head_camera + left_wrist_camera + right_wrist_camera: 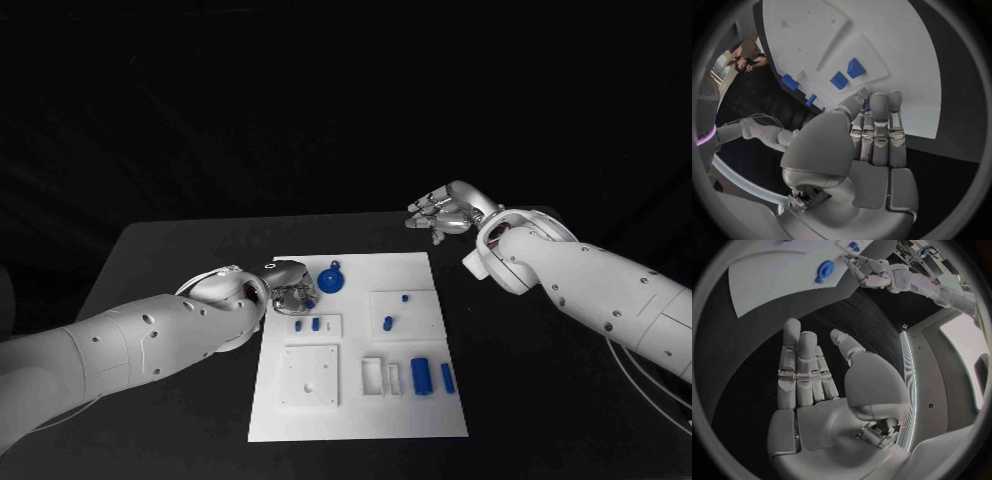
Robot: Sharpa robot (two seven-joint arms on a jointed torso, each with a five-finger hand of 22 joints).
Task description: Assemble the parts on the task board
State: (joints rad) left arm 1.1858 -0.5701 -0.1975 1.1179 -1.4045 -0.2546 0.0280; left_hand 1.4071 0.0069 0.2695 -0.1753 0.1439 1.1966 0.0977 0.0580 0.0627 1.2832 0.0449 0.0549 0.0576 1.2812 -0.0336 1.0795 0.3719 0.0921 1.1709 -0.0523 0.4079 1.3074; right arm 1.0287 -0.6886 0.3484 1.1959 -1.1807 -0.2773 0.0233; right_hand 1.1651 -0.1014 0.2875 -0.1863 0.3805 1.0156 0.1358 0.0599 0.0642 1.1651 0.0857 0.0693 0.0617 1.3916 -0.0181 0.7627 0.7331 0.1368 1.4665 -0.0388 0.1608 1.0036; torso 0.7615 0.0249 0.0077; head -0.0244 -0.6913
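Note:
The white task board (361,415) lies in the middle of the black table. On it are a round blue part with a loop (332,279), two small blue parts (306,324) in a white block, a small one (387,322), and two longer ones (420,375) near the front right. My left hand (291,285) is down on the board's far left edge, next to the round part. Its fingers (876,130) are curled and hold a small blue part. Beyond the board's far right corner, my right hand (444,213) is over bare table, with flat, empty fingers (804,370).
White raised blocks and recesses sit on the board: a square plate (312,376), a block (405,305) at the right, and narrow slots (381,375). Black table (173,260) surrounds the board on all sides.

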